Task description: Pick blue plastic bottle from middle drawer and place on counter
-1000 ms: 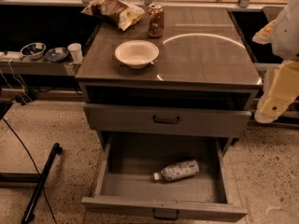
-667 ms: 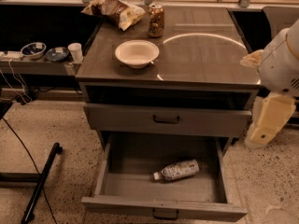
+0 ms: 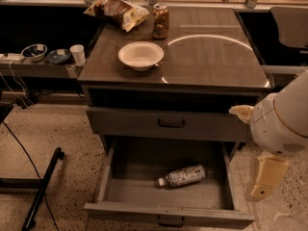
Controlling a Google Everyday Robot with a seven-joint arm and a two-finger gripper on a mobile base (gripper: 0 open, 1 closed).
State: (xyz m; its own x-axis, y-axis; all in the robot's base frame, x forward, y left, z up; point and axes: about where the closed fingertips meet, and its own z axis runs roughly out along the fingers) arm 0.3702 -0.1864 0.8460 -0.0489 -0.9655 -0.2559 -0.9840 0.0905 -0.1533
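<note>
1. Arm pose: the white rounded arm joint (image 3: 281,121) sat off the right side of the middle drawer (image 3: 144,211), higher than the drawer's rim and about level with the shut drawer front (image 3: 144,123) above it. A short cream part (image 3: 240,112) stuck out from the joint toward the cabinet's right corner.
2. The gripper (image 3: 263,178) hung below that joint, pointing down. It was outside the drawer, just past the drawer's right wall, and was touching nothing. It was apart.
3. The blue plastic bottle (image 3: 182,176) lay on its side on the drawer floor, a little right of the drawer's centre, with its white cap toward the drawer's left wall. The drawer's right wall stood between it and the gripper.
4. The drawer was pulled out, its dark handle at the bottom edge of the front panel.
5. The counter (image 3: 216,61) was above the drawer, with a curved light reflection over the drawer's right half.
6. On the counter, a white bowl (image 3: 141,55) sat above the drawer's left half. Behind the bowl were a brown can (image 3: 160,20) and a snack bag (image 3: 115,11).
</note>
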